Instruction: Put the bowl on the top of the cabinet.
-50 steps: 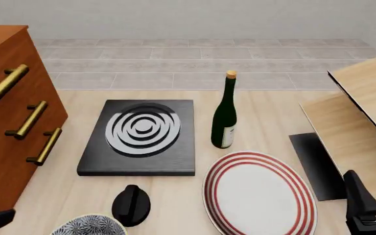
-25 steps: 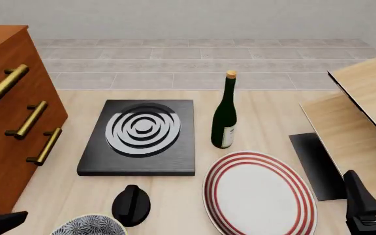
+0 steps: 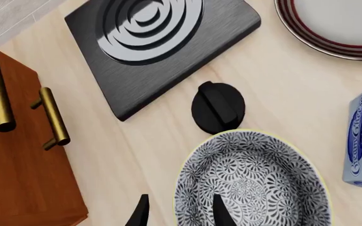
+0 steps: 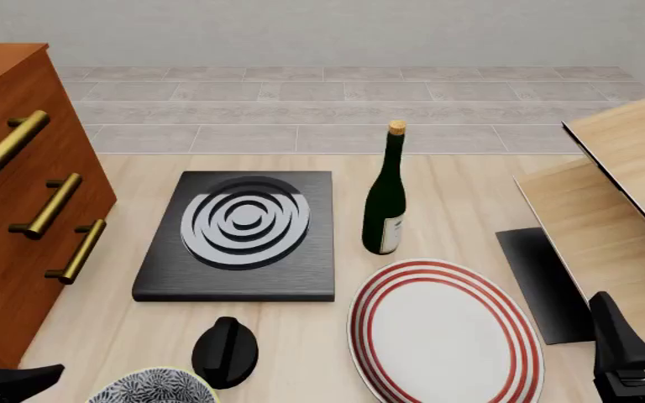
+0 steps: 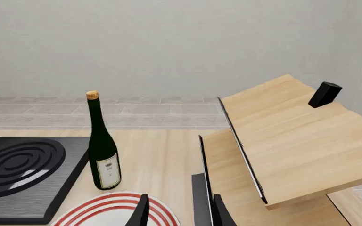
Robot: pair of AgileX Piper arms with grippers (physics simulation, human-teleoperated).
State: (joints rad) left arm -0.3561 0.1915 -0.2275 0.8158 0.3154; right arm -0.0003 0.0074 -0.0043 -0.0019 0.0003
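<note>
Navy-patterned bowl point(image 3: 251, 186) | left gripper point(image 3: 179, 215) (fingers parted) straddles rim

We see the bowl point(image 3: 251, 182) sitting upright on the table at its near edge, left of centre; the front view catches only its far rim point(image 4: 152, 385). It is round, with a dense navy-and-white floral swirl inside and a pale yellowish rim. Nothing lies in it.

The cabinet point(image 4: 9, 210) stands at the table's left side, well taller than the bowl and near it but apart. It is reddish-brown wood, and its front carries three brass bar handles. In the left wrist view two of them show point(image 3: 24, 108).
</note>
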